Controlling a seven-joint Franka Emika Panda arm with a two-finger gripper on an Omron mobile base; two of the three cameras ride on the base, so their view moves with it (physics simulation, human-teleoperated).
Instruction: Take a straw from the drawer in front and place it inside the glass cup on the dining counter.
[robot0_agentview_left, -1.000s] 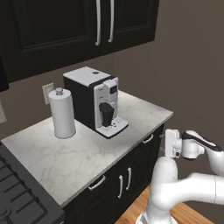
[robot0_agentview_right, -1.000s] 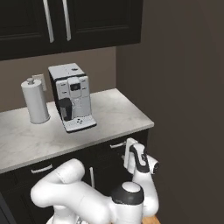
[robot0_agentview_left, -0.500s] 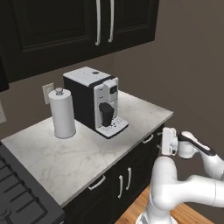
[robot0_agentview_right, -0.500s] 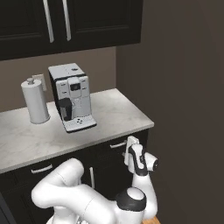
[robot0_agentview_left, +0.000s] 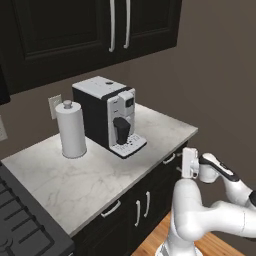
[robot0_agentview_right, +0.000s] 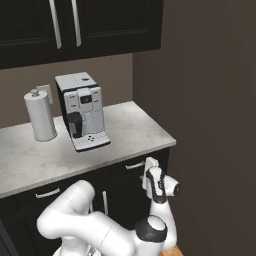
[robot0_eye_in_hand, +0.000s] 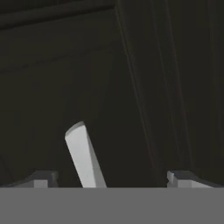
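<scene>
The drawer (robot0_agentview_left: 176, 152) is the shut black front under the right end of the marble worktop, with a short silvery bar handle (robot0_agentview_left: 170, 158) (robot0_agentview_right: 135, 164). My gripper (robot0_agentview_left: 183, 163) (robot0_agentview_right: 148, 171) is right up against that front, level with the handle. In the hand view the gripper (robot0_eye_in_hand: 111, 177) stands open, and the handle (robot0_eye_in_hand: 85, 159) rises slanted between the two fingertips, nearer the left one, with the dark drawer front (robot0_eye_in_hand: 131, 78) behind it. Nothing is gripped. The straw, the glass cup and the dining counter are out of view.
On the marble worktop (robot0_agentview_left: 100, 175) stand a coffee machine (robot0_agentview_left: 107, 115) and a white paper-towel roll (robot0_agentview_left: 71, 130). Black wall cabinets (robot0_agentview_left: 75, 30) hang above, and a stove (robot0_agentview_left: 20, 220) lies at the left. A dark wall (robot0_agentview_right: 210, 100) closes the right side. Cabinet doors (robot0_agentview_left: 142, 205) sit below.
The hand has moved a little closer to the drawer front and its handle. The jaws have stayed open. The base views have not shifted.
</scene>
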